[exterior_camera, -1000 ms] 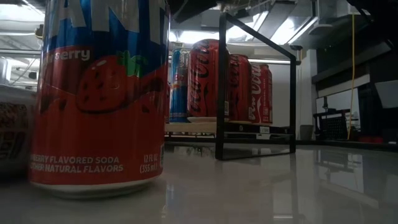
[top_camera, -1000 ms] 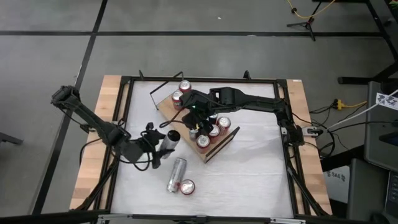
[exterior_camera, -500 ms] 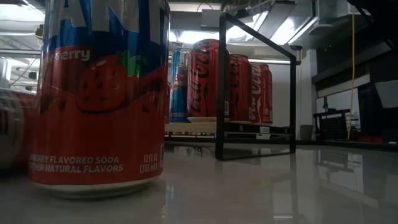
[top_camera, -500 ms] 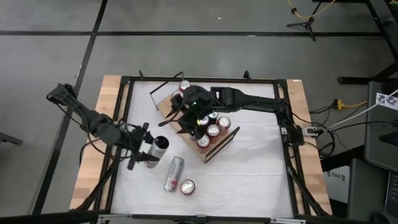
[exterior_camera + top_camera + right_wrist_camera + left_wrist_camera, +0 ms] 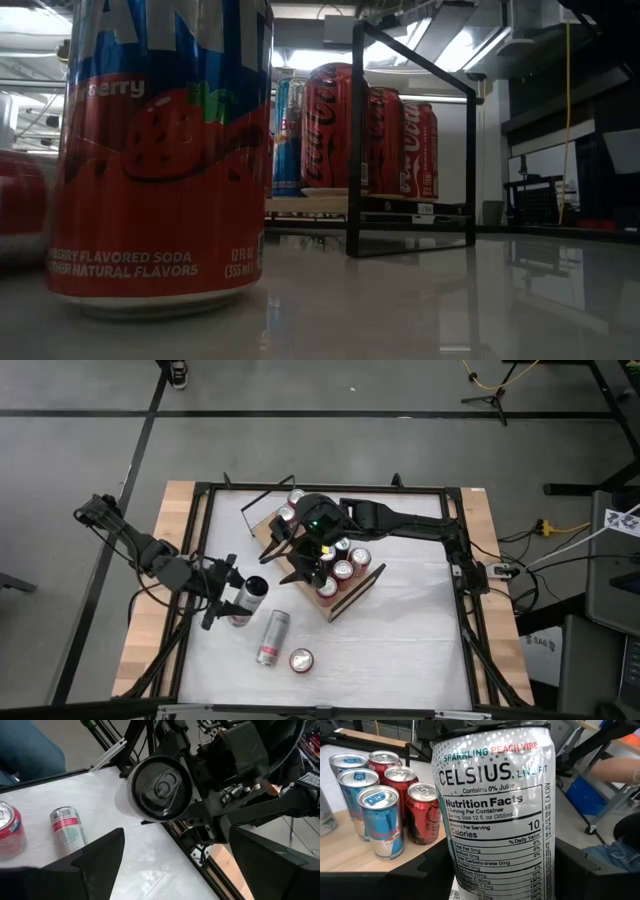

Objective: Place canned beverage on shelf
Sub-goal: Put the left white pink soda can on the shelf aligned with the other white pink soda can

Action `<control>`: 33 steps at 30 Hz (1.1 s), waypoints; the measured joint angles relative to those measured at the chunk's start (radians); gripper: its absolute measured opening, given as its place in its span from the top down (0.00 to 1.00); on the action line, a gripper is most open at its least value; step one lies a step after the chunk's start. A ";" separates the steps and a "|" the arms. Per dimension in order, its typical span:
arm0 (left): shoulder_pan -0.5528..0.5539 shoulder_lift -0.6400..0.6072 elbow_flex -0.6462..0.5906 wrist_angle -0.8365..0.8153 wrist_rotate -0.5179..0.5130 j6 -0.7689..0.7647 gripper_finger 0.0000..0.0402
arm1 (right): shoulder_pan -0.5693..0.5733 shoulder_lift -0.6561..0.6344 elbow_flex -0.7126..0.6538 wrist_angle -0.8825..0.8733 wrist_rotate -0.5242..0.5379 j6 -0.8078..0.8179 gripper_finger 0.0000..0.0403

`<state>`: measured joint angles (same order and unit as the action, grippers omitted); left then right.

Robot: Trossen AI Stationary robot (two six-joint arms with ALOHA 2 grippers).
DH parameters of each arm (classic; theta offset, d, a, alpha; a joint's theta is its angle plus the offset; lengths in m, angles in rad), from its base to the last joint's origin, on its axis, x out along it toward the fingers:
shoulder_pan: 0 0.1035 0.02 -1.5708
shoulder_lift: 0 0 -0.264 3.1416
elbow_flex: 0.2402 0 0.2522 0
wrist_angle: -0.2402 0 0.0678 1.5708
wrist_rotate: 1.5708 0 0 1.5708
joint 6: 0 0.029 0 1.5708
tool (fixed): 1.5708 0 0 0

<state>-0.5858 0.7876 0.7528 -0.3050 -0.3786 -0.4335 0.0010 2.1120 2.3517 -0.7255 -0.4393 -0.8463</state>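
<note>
Two arms crowding one shelf, so a bump looks like the main risk.
Left end effector [image 5: 232, 600] grips a silver Celsius can [image 5: 247, 598] above the worktop [image 5: 400, 650], well short of the shelf [image 5: 345, 598]; right end effector [image 5: 305, 560] hangs open and empty over the shelf's near end. Swinging in could clip that arm or topple the standing cans [image 5: 340, 565].
</note>
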 joint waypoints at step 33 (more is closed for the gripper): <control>0.214 0.097 0.001 0.012 0.250 -0.001 0.41 | 0.002 0.070 -0.006 -0.001 -0.095 0.002 0.14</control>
<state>-0.3715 0.8842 0.7536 -0.2927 -0.1287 -0.4345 0.0032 2.1824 2.3455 -0.7262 -0.5340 -0.8447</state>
